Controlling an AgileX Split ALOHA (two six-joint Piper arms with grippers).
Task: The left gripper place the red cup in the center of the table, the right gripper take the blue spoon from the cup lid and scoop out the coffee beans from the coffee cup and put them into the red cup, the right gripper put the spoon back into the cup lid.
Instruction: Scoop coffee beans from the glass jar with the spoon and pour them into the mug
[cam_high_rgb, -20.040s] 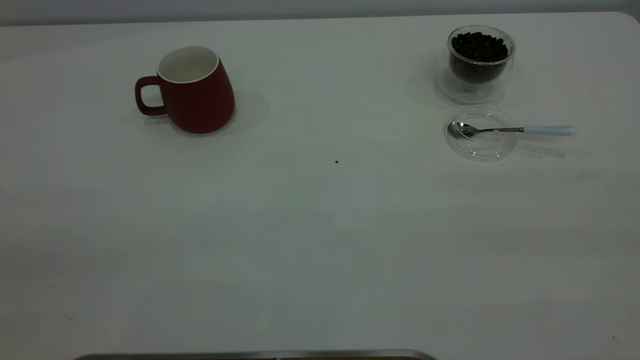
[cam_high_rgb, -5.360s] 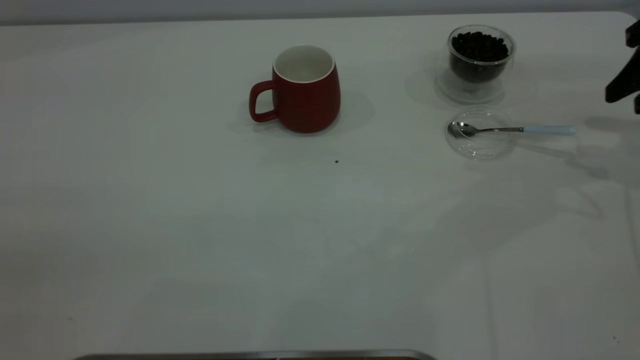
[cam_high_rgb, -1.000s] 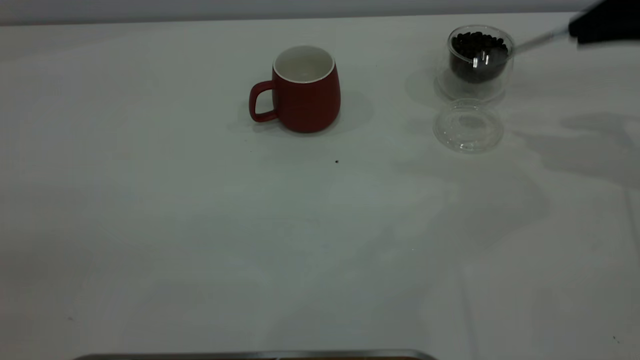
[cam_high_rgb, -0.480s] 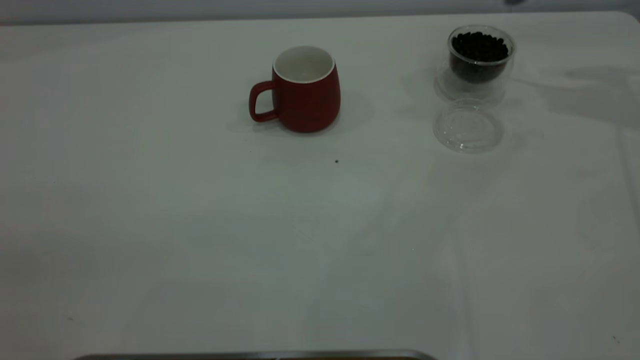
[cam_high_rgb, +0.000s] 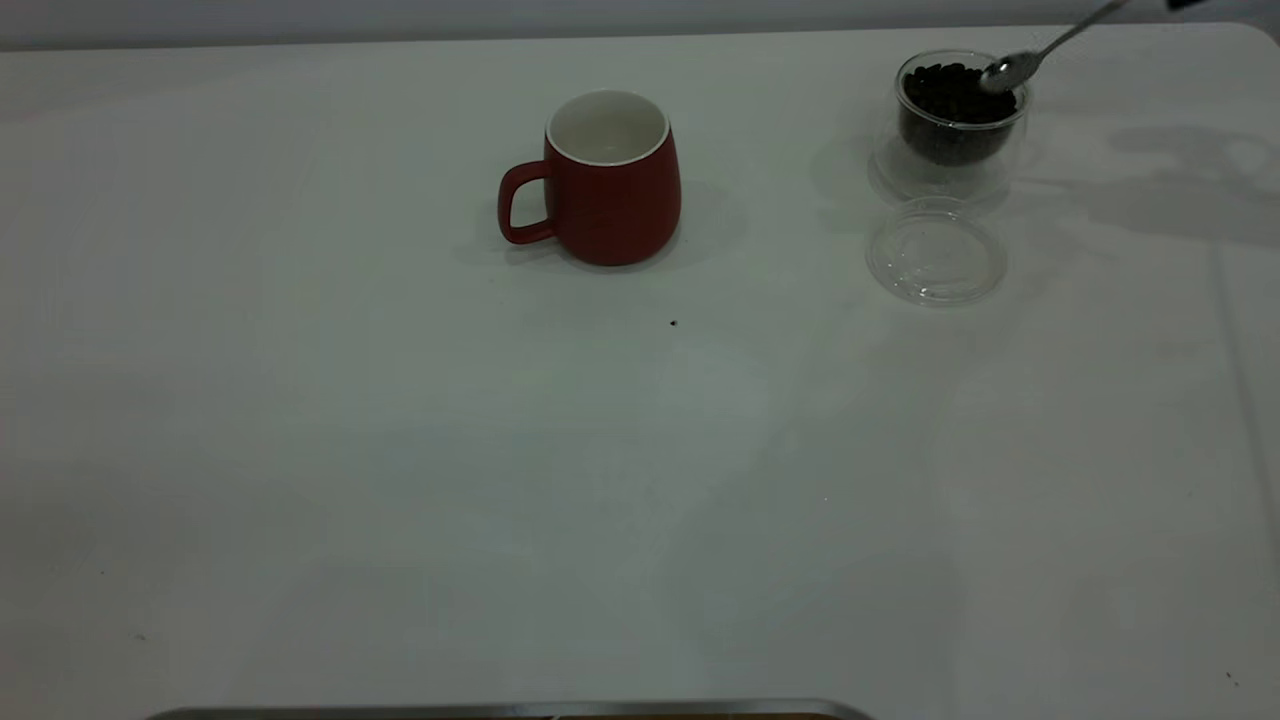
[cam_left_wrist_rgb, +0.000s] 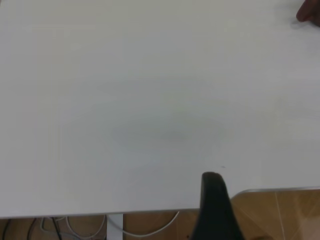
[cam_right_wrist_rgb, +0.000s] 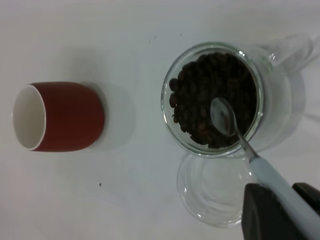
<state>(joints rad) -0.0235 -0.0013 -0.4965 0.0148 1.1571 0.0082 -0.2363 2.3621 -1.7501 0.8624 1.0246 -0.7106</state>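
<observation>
Right gripper (cam_right_wrist_rgb: 280, 212) pinching the blue spoon (cam_right_wrist_rgb: 250, 152) handle, empty bowl over coffee beans (cam_right_wrist_rgb: 210, 95); red cup (cam_high_rgb: 610, 180) lies at 9 o'clock of coffee cup (cam_high_rgb: 958, 125).

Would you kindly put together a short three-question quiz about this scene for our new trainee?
1. True or false: the cup lid has the blue spoon lying in it.
2. Where is the spoon's bowl? A) over the coffee beans in the coffee cup; B) inside the red cup; C) flat on the table.
3. Fill in: the spoon's handle is held by the ___ gripper.

Key: 1. False, the lid is empty. 2. A. 3. Right.
</observation>
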